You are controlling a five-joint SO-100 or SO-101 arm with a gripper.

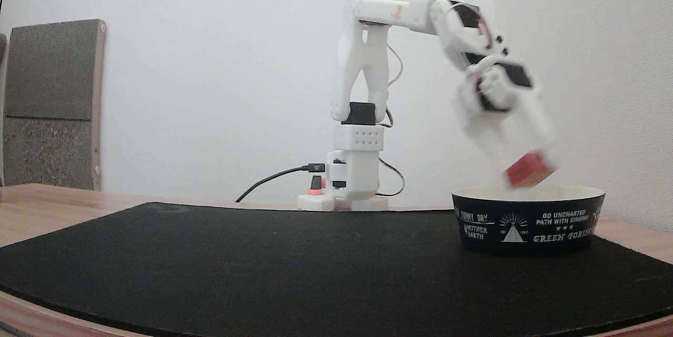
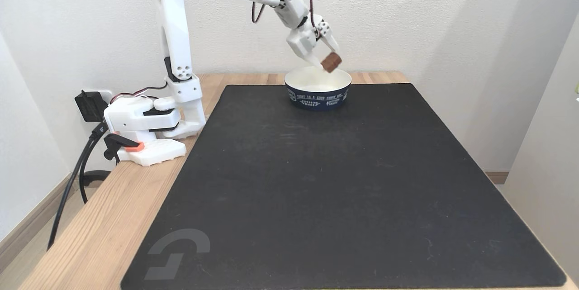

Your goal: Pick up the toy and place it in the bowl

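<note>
The toy (image 1: 529,169) (image 2: 331,61), a small dull-red block, hangs tilted just above the bowl's rim in both fixed views. My white gripper (image 1: 526,166) (image 2: 329,60) is shut on it, fingers pointing down; it is blurred by motion in a fixed view. The bowl (image 1: 527,219) (image 2: 318,93), black outside with white print and cream inside, stands on the black mat directly under the toy. Nothing shows inside the bowl.
A black mat (image 2: 334,181) covers most of the wooden table (image 2: 104,217). The arm's base (image 2: 149,127) with cables stands at the mat's left edge in a fixed view. A grey panel (image 1: 52,100) leans against the wall. A side wall stands close beyond the bowl.
</note>
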